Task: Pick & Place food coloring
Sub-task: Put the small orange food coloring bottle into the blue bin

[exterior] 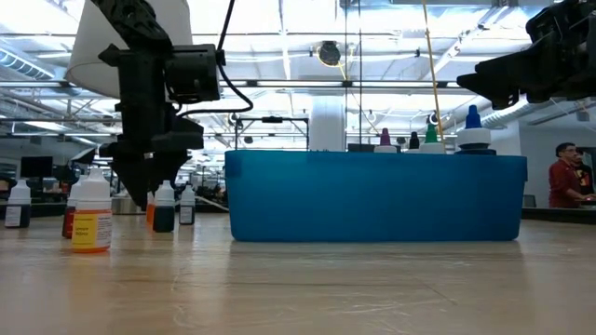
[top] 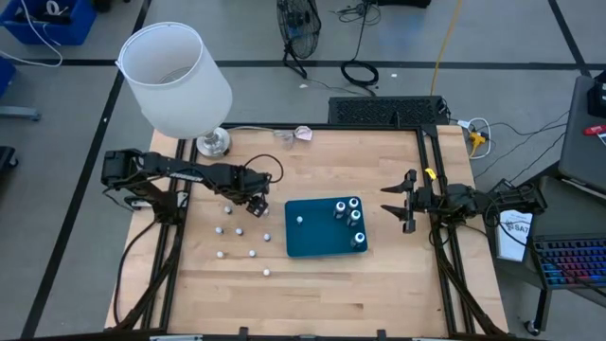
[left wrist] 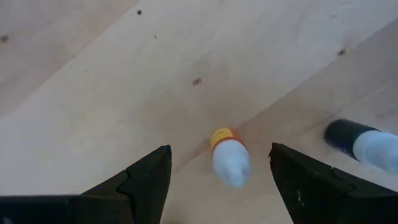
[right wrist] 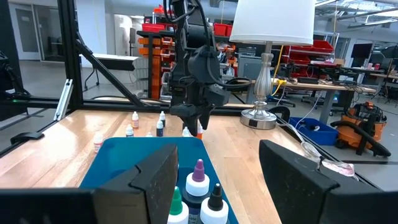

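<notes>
Left wrist view has the left gripper (left wrist: 217, 180) hanging over the counter (left wrist: 93, 81), fingers spread apart, an orange-filled food coloring bottle (left wrist: 229, 158) standing on the wood between them, ungrasped. A dark bottle (left wrist: 364, 142) stands just beside. From above, more small bottles (top: 239, 244) dot the counter left of the teal tray (top: 317, 237), and five bottles (top: 348, 218) already stand on that tray. The right gripper (top: 398, 201) waits beside the tray's right edge, fingers apart, empty.
</notes>
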{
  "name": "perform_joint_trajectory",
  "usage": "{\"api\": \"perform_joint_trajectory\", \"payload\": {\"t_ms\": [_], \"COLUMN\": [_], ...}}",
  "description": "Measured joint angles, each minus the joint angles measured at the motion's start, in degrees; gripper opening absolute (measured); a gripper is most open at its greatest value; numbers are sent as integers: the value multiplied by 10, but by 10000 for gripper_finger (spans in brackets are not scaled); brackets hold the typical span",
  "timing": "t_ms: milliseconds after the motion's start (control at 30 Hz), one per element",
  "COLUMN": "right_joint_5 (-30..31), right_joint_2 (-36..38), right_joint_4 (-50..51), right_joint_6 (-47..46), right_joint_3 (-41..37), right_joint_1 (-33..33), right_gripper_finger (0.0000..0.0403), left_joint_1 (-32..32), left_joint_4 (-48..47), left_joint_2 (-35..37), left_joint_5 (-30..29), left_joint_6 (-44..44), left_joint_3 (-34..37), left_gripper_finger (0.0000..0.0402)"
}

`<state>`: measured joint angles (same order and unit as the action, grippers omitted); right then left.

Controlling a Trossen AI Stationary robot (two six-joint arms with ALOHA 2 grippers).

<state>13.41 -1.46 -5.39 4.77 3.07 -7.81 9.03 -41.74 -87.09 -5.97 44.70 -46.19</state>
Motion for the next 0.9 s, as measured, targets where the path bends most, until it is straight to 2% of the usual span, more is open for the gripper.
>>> {"api": "perform_joint_trajectory", "payload": {"t_ms": [433, 900], "right_joint_5": [0, 0], "right_joint_2": [0, 0], "right_joint_4": [0, 0], "right_joint_6": [0, 0], "right_joint_3": [0, 0], "right_joint_1": [0, 0], "right_gripper_finger": [212, 213], "left_joint_1": [0, 0], "left_joint_4": [0, 13], "left_joint_2": [0, 0], "left_joint_5": [0, 4], "left_joint_6": [-1, -9], "left_joint_3": [0, 0], "left_gripper_finger": [263, 100]}}
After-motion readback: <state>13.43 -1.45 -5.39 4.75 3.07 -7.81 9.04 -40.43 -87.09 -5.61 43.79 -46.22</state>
